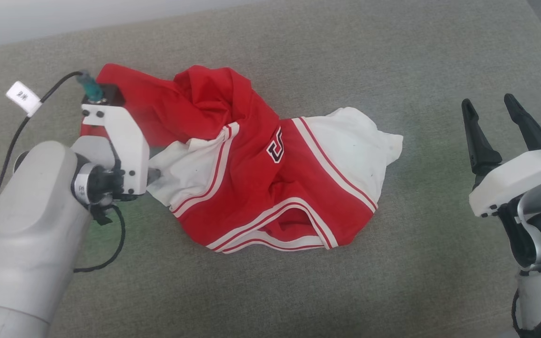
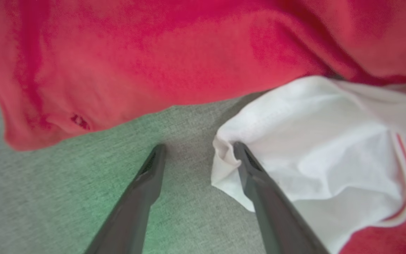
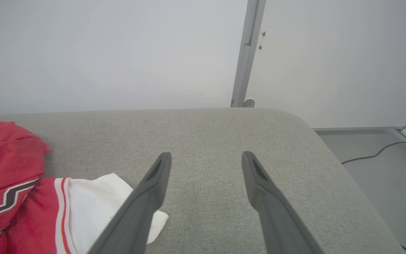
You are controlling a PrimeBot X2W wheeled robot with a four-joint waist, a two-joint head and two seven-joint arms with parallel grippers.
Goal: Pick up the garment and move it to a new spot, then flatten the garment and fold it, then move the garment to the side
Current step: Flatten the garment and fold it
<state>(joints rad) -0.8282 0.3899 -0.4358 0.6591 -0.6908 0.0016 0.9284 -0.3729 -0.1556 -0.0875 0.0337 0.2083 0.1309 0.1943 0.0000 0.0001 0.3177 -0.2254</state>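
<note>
I see the shirt (image 1: 251, 188) lying crumpled on the grey tabletop (image 1: 392, 56), its red body bunched up and a white sleeve (image 2: 312, 141) spilling toward my left hand (image 2: 197, 150). That hand is down at the cloth with its fingers spread wide. One fingertip (image 2: 247, 164) touches the sleeve's edge, and nothing is gripped. My right hand (image 1: 486, 101) hovers well apart on the shirt's right, fingers apart and empty.
</note>
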